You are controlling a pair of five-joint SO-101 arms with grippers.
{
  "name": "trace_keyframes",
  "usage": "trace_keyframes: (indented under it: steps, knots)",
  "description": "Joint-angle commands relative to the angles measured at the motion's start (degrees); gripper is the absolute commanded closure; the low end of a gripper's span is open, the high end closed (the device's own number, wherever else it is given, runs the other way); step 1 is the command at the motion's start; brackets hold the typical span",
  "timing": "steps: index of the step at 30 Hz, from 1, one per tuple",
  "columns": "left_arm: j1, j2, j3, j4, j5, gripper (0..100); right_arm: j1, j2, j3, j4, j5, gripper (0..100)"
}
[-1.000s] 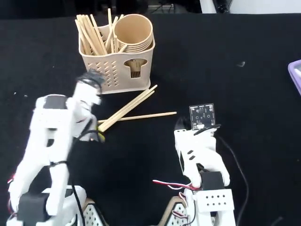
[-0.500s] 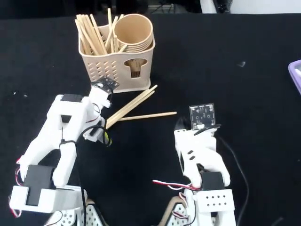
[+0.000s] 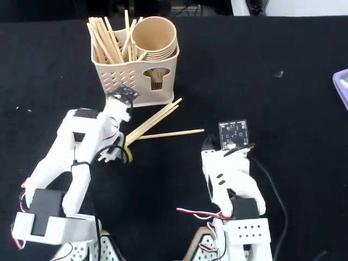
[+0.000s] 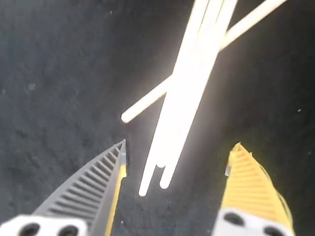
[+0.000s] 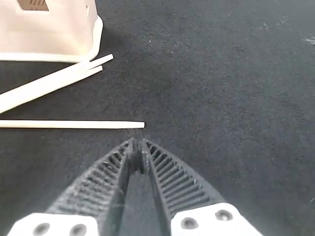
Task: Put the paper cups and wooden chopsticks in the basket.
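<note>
Even light falls from above on the matte black table (image 3: pixel 293 152), which swallows nearly every shadow and reads dull throughout. The basket (image 3: pixel 117 81) is brightly lit on its front wall, with soft shade inside the paper cups (image 3: pixel 154 33) standing in it. Just in front of the basket, the loose chopsticks (image 4: pixel 193 73) burn out almost to white in the left wrist view, glare wiping out their grain and the lines between them.

We see a white left arm (image 3: pixel 70 157) and a white right arm (image 3: pixel 231 179) with black motor blocks (image 3: pixel 42 204) and thin red wires (image 3: pixel 198 213). The left gripper (image 4: pixel 180 147) is yellow and grey with ridges; the right gripper (image 5: pixel 138 147) is dark.
</note>
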Motion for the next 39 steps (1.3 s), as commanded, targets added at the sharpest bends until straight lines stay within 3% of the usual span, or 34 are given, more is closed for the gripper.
trace_keyframes:
  steps: [1,10,21,28,39]
  knots:
    - [3.1,-0.3,-0.3,-2.1,0.7,68,0.6,-1.5,-0.2,-1.2,-0.2,98.5]
    - [4.5,-0.3,0.3,-8.7,9.4,68,0.5,-1.5,-0.1,-1.2,-0.2,98.5]
    - [2.9,5.5,0.3,-14.6,9.2,68,0.4,-1.5,0.0,-1.2,-0.2,98.4]
    - [3.2,13.4,-3.3,-14.4,9.2,68,0.5,-1.5,0.0,-1.2,-0.2,98.4]
    - [3.2,1.4,-3.2,-6.4,4.9,68,0.4,-1.5,0.0,-1.2,-0.2,98.4]
